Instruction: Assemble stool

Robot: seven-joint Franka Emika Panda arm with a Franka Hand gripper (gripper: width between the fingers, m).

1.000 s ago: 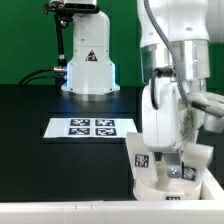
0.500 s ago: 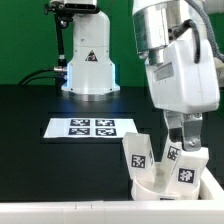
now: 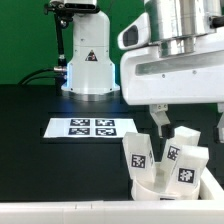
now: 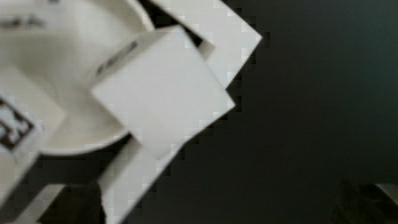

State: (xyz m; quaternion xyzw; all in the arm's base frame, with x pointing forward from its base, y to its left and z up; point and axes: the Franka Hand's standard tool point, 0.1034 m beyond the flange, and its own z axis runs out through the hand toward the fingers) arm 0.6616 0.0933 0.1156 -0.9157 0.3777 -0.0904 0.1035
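Now jaws wide, clear above legs point(image 3: 160, 160)

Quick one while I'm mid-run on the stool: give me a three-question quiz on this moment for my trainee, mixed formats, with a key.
1. True or false: the gripper is clamped on a stool leg.
2. How many tagged stool legs stand up from the round seat in the exterior view? A) none B) three C) five
3. Fill in: the flat white sheet with four square tags, on the exterior view's left, is the ____.

Key: 1 false, it hangs open above them; 2 B; 3 marker board.
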